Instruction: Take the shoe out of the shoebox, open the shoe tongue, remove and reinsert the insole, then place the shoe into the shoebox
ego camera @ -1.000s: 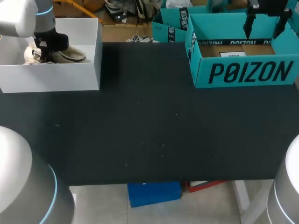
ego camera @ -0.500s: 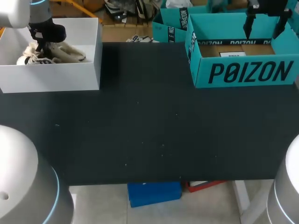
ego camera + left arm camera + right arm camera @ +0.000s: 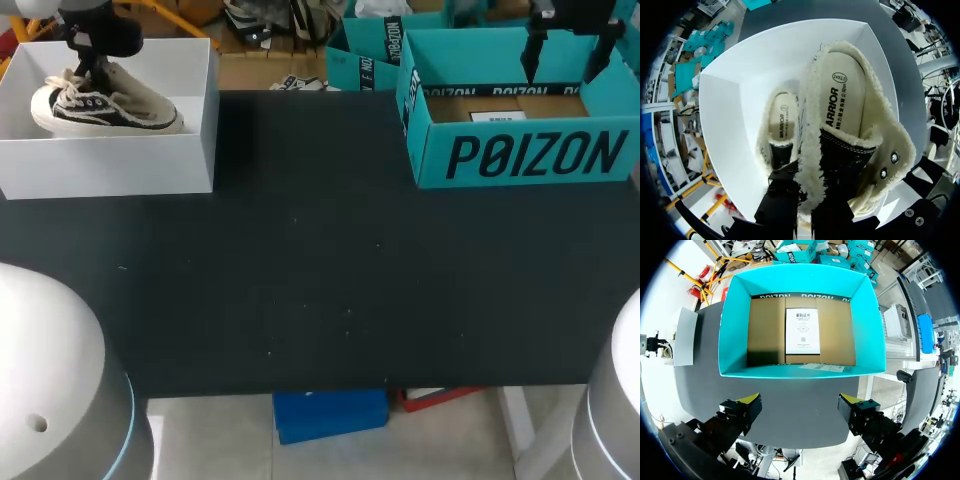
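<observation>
Black table (image 3: 320, 280) carries a white box (image 3: 110, 165) at far left and a teal box (image 3: 730, 330) at far right. Our left gripper (image 3: 93, 72) is clamped on the shoe (image 3: 100, 100) at its fleecy collar and holds it over the white box. Our right gripper (image 3: 801, 401) hovers above the teal box, fingers apart. We judge the shoe light and its collar soft, so the firmer heel would give a steadier hold.

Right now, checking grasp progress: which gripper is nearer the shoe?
Left. The left gripper holds the shoe over the white box; the right gripper hangs above the distant teal box.
</observation>
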You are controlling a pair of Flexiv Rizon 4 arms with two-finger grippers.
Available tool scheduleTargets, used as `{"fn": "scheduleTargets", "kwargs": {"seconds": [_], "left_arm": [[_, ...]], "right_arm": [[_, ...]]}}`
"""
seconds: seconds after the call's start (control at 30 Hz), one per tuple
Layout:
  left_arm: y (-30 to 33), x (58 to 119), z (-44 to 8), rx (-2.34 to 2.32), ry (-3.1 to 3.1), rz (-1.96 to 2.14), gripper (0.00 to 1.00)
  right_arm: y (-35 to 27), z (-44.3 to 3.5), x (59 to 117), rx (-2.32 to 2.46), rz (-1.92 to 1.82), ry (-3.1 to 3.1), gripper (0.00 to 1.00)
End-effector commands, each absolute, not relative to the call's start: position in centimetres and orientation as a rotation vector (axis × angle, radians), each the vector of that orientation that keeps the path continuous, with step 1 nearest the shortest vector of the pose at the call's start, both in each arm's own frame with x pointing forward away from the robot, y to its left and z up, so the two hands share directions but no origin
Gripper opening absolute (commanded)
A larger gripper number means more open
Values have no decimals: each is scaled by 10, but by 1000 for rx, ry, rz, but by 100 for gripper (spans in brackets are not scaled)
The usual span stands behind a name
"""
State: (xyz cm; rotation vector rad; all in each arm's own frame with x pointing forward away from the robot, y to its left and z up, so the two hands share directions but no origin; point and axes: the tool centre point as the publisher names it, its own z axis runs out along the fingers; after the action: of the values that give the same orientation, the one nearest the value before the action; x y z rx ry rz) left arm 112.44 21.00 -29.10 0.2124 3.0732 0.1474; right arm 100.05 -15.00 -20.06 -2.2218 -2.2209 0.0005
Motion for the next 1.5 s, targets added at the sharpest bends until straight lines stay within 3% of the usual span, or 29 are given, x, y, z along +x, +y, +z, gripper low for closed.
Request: {"fn": "scheduleTargets", "kwargs": {"seconds": [0.03,0.37,0.8,1.5], "left_arm": [[203,1121,-257,206,3068,163,0],[174,1087,-209,144,3044,170,0],[87,983,-171,155,3014,61,0],[-65,871,-245,302,3156,38,0]], "right_arm": [[-150,-200,1001,-2222,2,-2221,100],[-150,-200,1001,-2222,2,-2221,100],[-150,-200,1001,-2222,2,-2221,100],[-150,-200,1001,-2222,2,-2221,100]]}}
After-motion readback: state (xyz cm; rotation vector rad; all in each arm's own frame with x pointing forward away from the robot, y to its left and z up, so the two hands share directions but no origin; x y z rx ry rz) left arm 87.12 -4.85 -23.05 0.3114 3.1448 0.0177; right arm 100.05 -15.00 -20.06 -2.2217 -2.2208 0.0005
